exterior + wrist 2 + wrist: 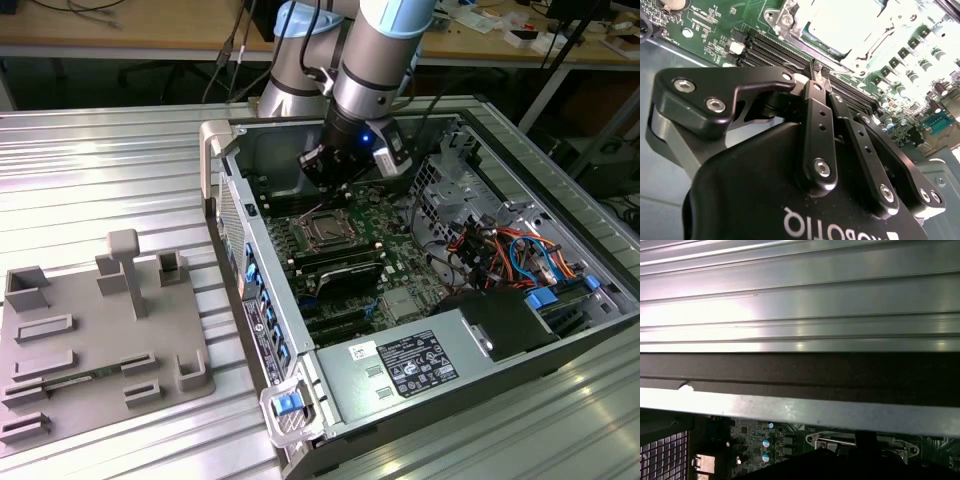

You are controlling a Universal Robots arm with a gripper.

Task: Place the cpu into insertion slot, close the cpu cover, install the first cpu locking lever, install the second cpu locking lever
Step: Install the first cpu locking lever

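Inside the open computer case, the insertion slot (325,229) sits on the green motherboard (400,265). In the second wrist view the cpu (847,22) is a bright silver square lying in the slot. The silver cpu cover (790,17) frames it and seems to lie flat. A locking lever shows beside the cpu. My gripper (335,190) hangs just above the slot's far edge. In the second wrist view the gripper (817,70) has its black fingers (812,125) pressed together at the tips. Nothing is visible between them.
Black memory slots (340,268) run beside the socket. At the exterior view's right are drive cages and bundled cables (500,250). A grey power supply box (410,365) is at the case's near end. A grey fixture plate (90,340) lies on the ribbed table at the left.
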